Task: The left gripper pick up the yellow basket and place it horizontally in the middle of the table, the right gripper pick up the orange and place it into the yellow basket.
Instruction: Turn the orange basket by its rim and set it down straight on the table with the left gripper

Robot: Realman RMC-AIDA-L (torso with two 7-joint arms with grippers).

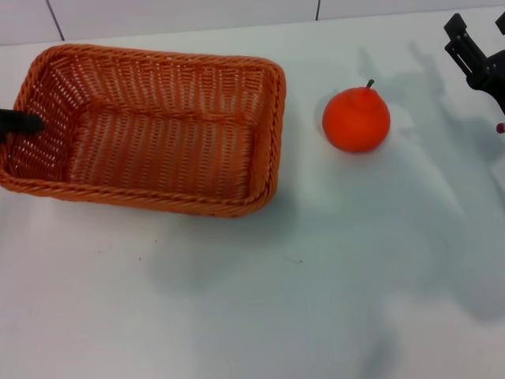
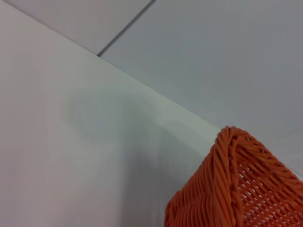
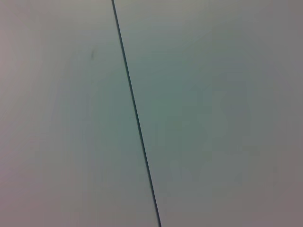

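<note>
While the basket (image 1: 150,134) is held just above the left of the table (image 1: 316,292) with nothing in it, the left gripper (image 1: 20,122) pinches its left rim. Farther right, the orange (image 1: 357,118) rests alone. The right gripper (image 1: 473,55) hangs beyond, jaws spread.

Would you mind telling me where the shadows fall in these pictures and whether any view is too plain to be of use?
Head view: soft grey shadows spread over the table below the yellow basket and around the orange, under the right gripper. Left wrist view: a faint shadow beside the basket's corner. Right wrist view: only a plain surface with one dark line.
</note>
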